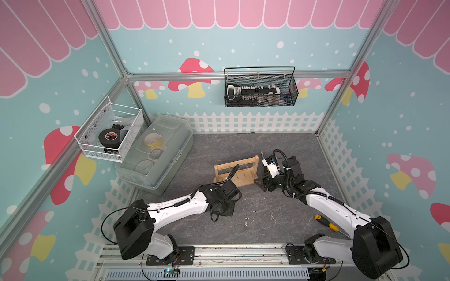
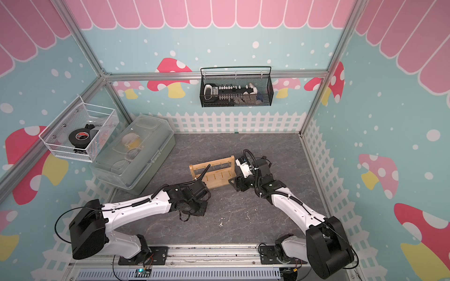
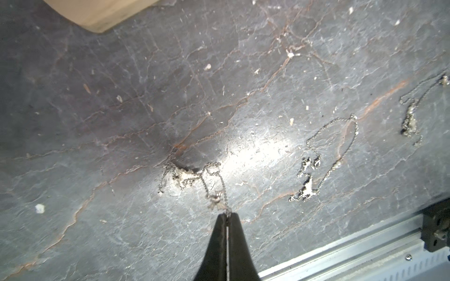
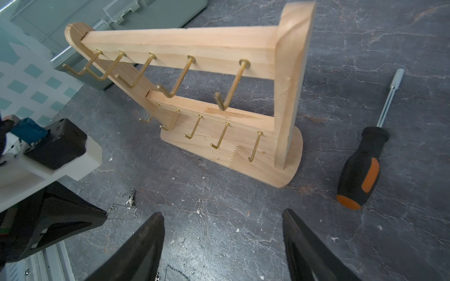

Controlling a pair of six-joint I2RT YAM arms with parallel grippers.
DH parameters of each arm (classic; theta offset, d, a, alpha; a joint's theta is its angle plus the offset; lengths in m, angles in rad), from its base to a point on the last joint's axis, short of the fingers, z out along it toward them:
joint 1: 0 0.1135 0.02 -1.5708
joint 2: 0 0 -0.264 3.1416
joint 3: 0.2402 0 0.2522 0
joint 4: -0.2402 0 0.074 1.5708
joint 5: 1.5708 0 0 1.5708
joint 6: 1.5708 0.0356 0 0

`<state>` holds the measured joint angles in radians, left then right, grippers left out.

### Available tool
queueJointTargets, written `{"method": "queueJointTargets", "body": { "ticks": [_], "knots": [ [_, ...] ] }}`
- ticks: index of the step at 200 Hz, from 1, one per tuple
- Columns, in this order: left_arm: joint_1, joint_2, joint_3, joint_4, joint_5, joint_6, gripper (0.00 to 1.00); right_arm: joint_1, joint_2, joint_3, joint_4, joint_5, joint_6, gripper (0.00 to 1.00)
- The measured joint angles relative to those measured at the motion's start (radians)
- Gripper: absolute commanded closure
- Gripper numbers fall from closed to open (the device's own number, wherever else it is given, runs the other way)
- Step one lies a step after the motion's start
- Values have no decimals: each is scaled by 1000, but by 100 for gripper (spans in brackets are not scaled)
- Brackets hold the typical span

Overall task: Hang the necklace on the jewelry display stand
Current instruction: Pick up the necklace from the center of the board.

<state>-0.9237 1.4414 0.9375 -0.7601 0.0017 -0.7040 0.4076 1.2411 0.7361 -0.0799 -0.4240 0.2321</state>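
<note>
Left arm (image 1: 175, 206): base at lower left in both top views, forearm stretched toward frame centre, wrist bent downward. Left gripper (image 3: 227, 215): bottom centre of left wrist view, jaws pressed together, tips pinching chain of necklace (image 3: 186, 175). Right arm (image 1: 326, 206): base at lower right, forearm angled toward centre. Right gripper (image 4: 223, 212): jaws spread wide, tilted toward the stand.

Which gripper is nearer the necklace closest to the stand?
Left. The left gripper is shut on that necklace; the right gripper is open farther off, facing the jewelry display stand.
</note>
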Motion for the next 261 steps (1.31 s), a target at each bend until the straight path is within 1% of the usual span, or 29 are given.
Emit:
{"method": "queueJointTargets", "body": {
  "ticks": [51,104,125,157,195,234,261],
  "knots": [
    [15,-75,57,-53,-30,0,100,3,-1,-10,25,-47,2,24],
    [21,-131,146,-111,-60,9,100,40,-1,-27,45,-84,8,24],
    [26,-138,198,-138,-68,24,100,47,-1,-39,71,-112,12,24],
    [39,-138,299,-175,-74,56,100,60,-8,-69,128,-182,21,19],
    [58,-138,402,-201,-74,94,100,104,-10,-79,209,-270,26,15],
    [60,-135,456,-224,-66,117,100,159,-37,-74,282,-301,22,12],
    [60,-134,489,-237,-50,121,100,189,-30,-51,322,-306,10,12]
  ]
}}
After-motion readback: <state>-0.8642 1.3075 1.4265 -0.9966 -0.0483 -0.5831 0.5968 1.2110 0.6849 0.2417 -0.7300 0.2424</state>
